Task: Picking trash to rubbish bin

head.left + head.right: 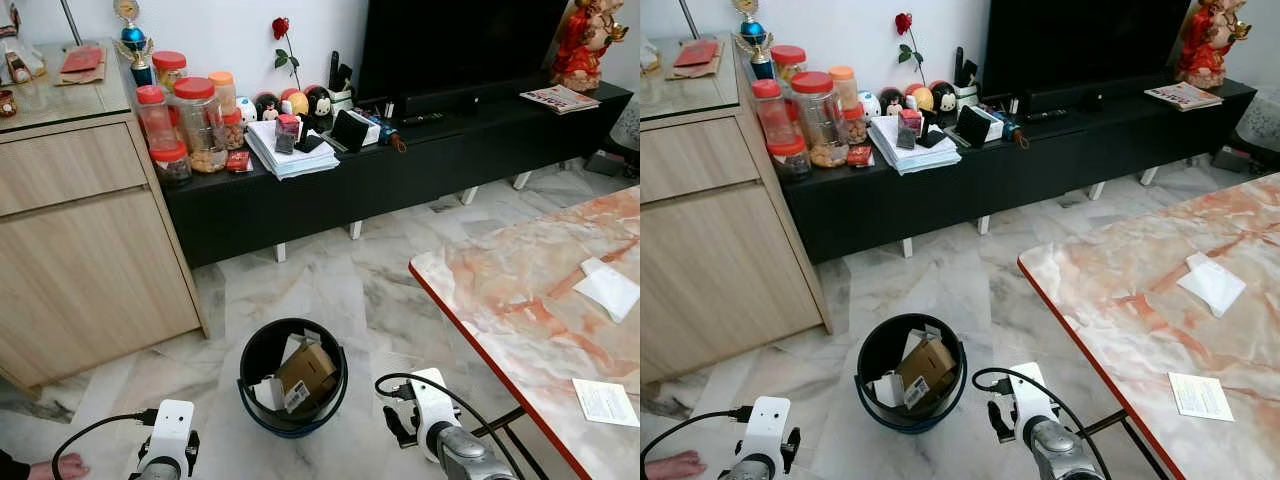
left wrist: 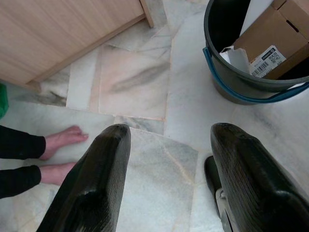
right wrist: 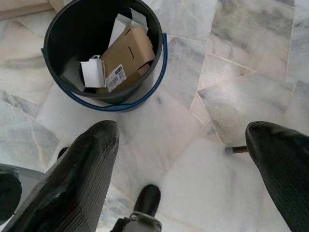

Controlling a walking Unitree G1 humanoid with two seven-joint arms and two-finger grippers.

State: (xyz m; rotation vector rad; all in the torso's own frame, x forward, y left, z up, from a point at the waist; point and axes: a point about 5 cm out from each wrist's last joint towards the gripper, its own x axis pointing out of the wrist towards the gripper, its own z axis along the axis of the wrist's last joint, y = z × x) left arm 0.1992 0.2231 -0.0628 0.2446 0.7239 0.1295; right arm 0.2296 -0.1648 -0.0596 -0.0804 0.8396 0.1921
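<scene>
We stand with the marble bench [image 1: 520,300] off to our right and the rubbish bin [image 3: 104,92], already holding a cardboard box [image 3: 126,55], just ahead of both jaws, left gripper [image 2: 166,181] and right gripper [image 3: 186,174] spread open and empty, probably ready for the white tissue [image 1: 608,288] on the bench.

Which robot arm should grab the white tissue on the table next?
Probably the right. The right gripper is open and hangs beside the marble table, where the white tissue lies. The left gripper is farther off, beyond the bin.

Home living room, television [image 1: 460,45], marble floor [image 1: 330,285]
</scene>
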